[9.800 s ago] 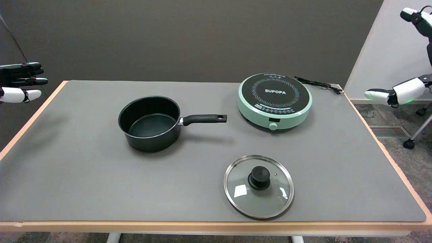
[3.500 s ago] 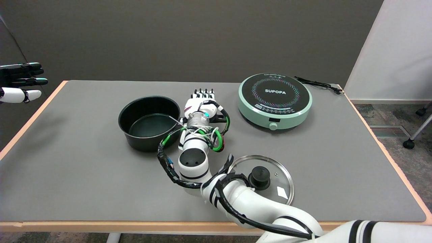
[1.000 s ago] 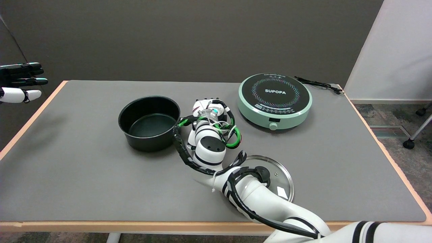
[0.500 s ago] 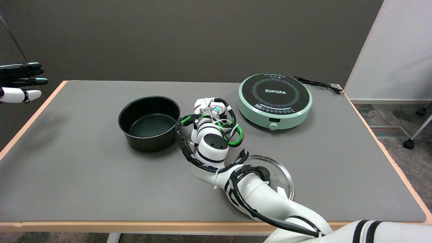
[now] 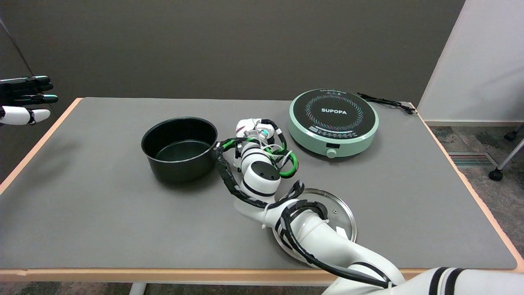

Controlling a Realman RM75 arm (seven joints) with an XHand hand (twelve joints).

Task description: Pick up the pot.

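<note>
Pot has shifted slightly left; hand grips its handle.

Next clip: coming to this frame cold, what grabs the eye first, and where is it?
The white right arm snakes in from the lower right, wrapped in green and black cables, its right hand down at the spot where the handle leaves the black pot at table centre; the handle itself is hidden. Behind it to the right sits a mint-green SUPOPA induction cooker, and the arm partly covers a glass lid near the front edge.
</note>
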